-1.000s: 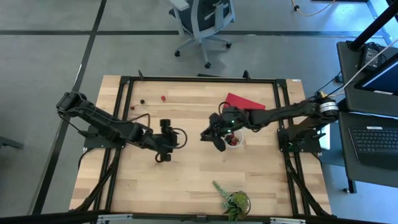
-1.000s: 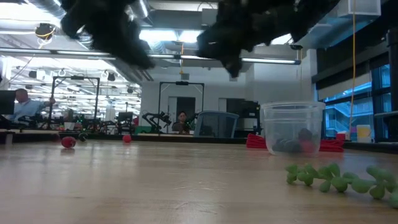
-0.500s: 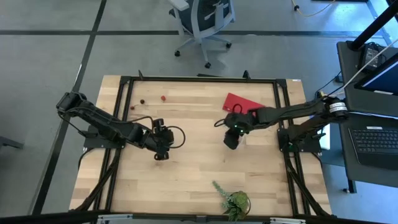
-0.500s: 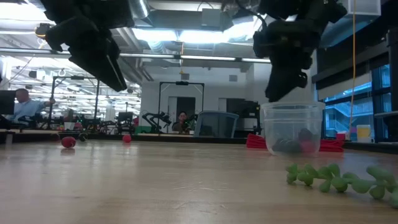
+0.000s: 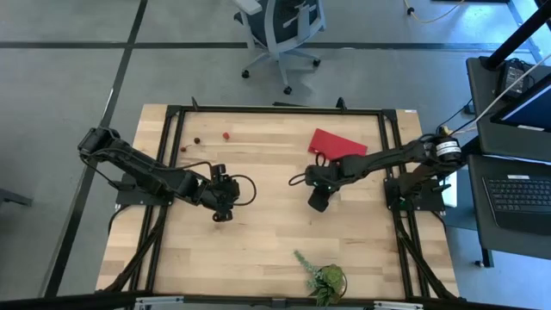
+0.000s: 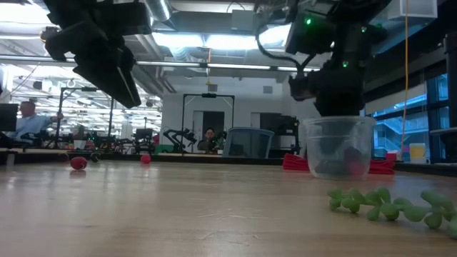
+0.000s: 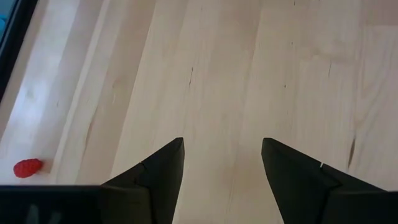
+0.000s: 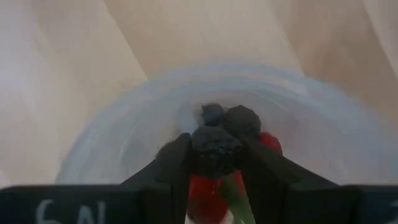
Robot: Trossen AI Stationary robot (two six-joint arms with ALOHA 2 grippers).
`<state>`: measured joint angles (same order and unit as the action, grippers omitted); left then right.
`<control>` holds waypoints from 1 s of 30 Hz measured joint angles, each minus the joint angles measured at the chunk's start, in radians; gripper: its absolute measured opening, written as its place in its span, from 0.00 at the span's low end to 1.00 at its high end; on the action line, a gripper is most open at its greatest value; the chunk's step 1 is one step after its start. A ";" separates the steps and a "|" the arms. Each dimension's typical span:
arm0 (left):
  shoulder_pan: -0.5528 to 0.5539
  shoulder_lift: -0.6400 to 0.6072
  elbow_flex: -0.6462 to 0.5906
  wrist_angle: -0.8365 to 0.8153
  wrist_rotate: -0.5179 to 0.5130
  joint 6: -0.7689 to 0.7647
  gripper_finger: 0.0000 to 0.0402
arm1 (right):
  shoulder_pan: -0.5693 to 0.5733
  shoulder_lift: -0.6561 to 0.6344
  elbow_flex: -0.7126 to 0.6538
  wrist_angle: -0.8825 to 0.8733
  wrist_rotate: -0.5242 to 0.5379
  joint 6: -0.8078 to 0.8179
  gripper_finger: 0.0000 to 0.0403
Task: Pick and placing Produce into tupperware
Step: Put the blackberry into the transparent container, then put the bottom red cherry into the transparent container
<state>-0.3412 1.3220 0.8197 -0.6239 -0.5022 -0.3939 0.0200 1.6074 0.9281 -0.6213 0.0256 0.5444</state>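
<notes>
Fingers (image 8: 168,171) of the right gripper (image 8: 214,163) pinch a dark maroon berry (image 8: 214,152) above the round clear plastic tupperware (image 6: 338,146), already holding several; left gripper (image 7: 221,168) gapes empty; red fruits (image 5: 225,135) wait at eleven o'clock.

- The right arm reaches from the table's right edge toward its middle, wrist bent down, so the right gripper (image 5: 318,199) points at the tabletop
- Its 2 fingers (image 8: 171,163) are closed on a dark berry (image 8: 214,152)
- The left arm stretches in from the left edge, elbow low; the left gripper (image 7: 222,163) hangs above the wood, its 2 fingers spread apart and holding nothing
</notes>
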 joint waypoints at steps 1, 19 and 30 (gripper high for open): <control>0.000 0.000 0.000 0.000 0.000 0.000 0.52 | 0.000 0.009 0.000 -0.003 0.002 -0.002 0.31; 0.000 0.000 0.001 -0.090 -0.001 -0.003 0.52 | 0.000 -0.001 -0.001 0.007 -0.001 -0.024 0.39; 0.015 0.000 0.001 -0.290 0.072 -0.243 0.52 | 0.005 -0.005 0.076 -0.101 -0.012 -0.006 0.38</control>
<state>-0.3264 1.3216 0.8211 -0.9141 -0.4305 -0.6366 0.0251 1.6025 1.0038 -0.7223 0.0139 0.5380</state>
